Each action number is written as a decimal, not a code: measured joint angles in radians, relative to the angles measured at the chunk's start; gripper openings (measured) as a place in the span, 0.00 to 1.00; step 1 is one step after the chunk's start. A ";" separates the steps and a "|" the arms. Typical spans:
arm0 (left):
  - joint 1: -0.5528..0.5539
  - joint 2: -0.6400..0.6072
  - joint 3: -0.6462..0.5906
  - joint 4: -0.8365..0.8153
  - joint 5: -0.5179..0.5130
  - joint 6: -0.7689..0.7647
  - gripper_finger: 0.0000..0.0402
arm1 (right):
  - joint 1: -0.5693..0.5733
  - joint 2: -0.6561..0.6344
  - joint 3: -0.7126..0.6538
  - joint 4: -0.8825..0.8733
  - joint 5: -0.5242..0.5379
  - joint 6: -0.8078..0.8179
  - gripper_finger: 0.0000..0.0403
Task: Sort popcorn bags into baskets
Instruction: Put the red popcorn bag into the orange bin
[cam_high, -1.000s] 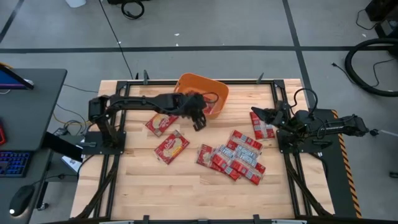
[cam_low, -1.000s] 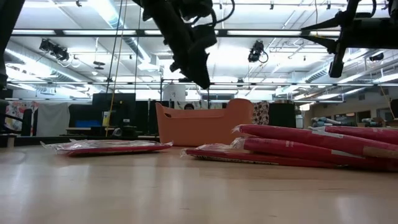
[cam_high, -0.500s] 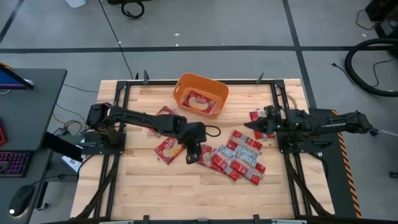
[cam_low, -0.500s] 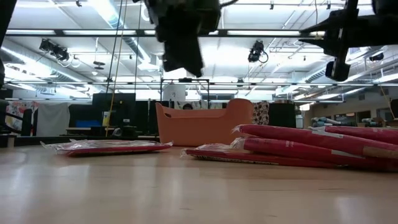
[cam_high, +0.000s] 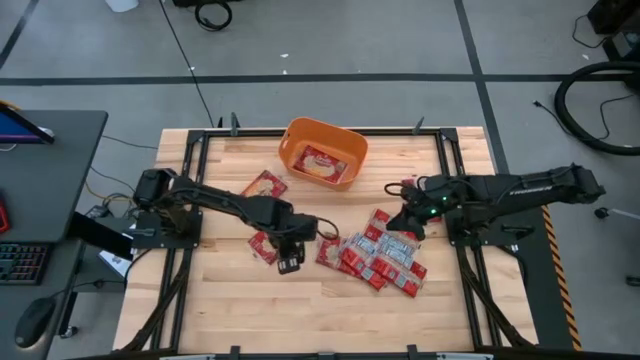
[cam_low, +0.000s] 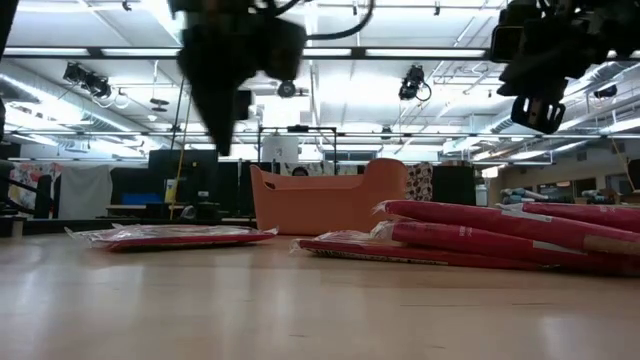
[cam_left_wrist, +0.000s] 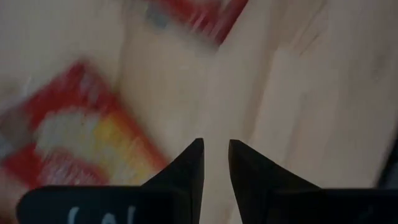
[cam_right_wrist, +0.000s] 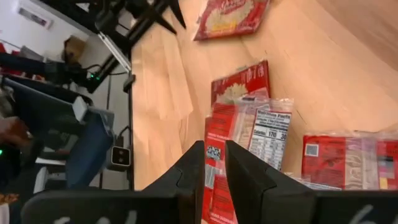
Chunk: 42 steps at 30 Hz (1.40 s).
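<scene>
Across the middle of the high view lies the pale wooden plank table (cam_high: 230, 310), rectangular, with a dark metal frame around it. At its upper centre stands one orange plastic tub (cam_high: 323, 152), rounded-rectangular with smooth solid walls and a rim; one flat packet (cam_high: 320, 163) lies inside it.

Right of centre there is a heap of small flat red popcorn bags (cam_high: 380, 255) in glossy film, overlapping one another, so I cannot count them exactly; about six show. Two more bags lie apart from the heap: one (cam_high: 263, 185) left of the tub, and one (cam_high: 262, 243) lower, partly under the left arm. One further bag (cam_high: 406, 188) shows beside the right arm, at the right.

Two dark arms reach in. The left gripper (cam_high: 289, 262) is at lower centre, just beside the lower single bag; in the left wrist view its fingers (cam_left_wrist: 186, 168) are nearly together, with only a thin gap, and they hold nothing. The right gripper (cam_high: 407, 224) is over the upper edge of the heap; in the right wrist view its fingers (cam_right_wrist: 189, 171) are also almost closed and empty.
</scene>
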 joint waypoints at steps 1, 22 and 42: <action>-0.001 -0.021 -0.028 0.014 0.000 -0.012 0.19 | 0.000 0.008 0.005 -0.001 0.001 0.003 0.17; -0.142 -0.056 -0.222 0.184 -0.482 -0.302 0.49 | 0.022 0.078 0.011 0.015 0.116 0.030 0.17; -0.221 0.111 -0.222 0.235 -0.649 -0.309 0.44 | 0.018 0.085 0.011 0.039 0.111 0.045 0.17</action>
